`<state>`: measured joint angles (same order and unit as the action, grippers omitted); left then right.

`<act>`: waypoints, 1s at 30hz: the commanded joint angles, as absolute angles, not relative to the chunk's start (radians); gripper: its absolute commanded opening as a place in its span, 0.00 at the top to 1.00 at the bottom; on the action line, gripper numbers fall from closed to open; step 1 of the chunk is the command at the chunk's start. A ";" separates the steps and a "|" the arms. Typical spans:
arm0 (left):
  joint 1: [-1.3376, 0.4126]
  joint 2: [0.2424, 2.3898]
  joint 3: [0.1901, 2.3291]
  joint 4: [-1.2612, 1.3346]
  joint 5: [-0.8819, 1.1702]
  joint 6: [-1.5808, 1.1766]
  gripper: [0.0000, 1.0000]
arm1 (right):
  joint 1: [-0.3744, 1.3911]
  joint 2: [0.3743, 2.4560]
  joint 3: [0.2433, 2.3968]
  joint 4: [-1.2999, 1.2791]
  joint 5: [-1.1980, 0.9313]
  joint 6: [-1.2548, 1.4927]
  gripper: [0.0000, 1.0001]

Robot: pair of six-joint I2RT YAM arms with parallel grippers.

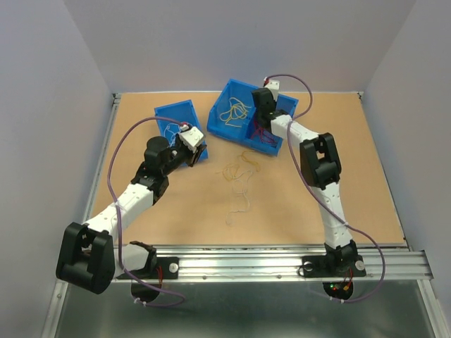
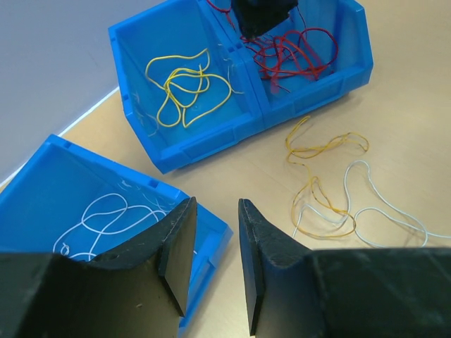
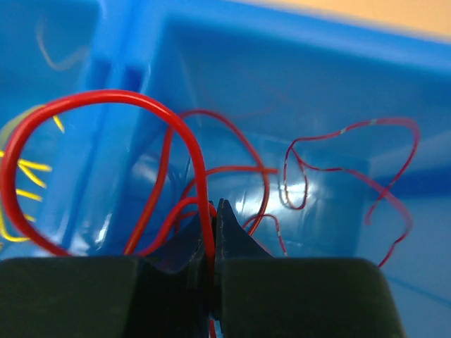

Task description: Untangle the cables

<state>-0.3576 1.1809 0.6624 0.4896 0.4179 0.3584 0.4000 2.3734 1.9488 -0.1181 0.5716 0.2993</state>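
A tangle of yellow and white cables (image 1: 239, 176) lies on the table in front of the blue double bin; it also shows in the left wrist view (image 2: 331, 186). My right gripper (image 1: 262, 105) is inside the red-cable compartment of the double bin (image 1: 282, 105), shut on a red cable (image 3: 169, 134) that loops up from its jaws. Other red cables (image 3: 338, 169) lie in that compartment. Yellow cables (image 2: 187, 88) fill the other compartment. My left gripper (image 2: 215, 211) is open and empty beside the single bin (image 2: 49, 169), which holds white cables (image 2: 106, 222).
The table's raised rim runs along the left edge (image 1: 106, 141) and the metal rail (image 1: 282, 264) at the near edge. The double bin's front wall (image 2: 211, 144) stands between the loose tangle and the yellow cables.
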 commanded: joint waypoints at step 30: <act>-0.370 1.164 0.647 0.528 0.414 0.402 0.41 | 0.368 2.220 2.071 -0.465 0.575 0.445 0.52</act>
<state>-0.3580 1.1709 0.6502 0.4889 0.4137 0.3790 0.3733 2.3493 2.1025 -0.4759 0.5426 0.4526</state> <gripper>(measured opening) 0.541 0.377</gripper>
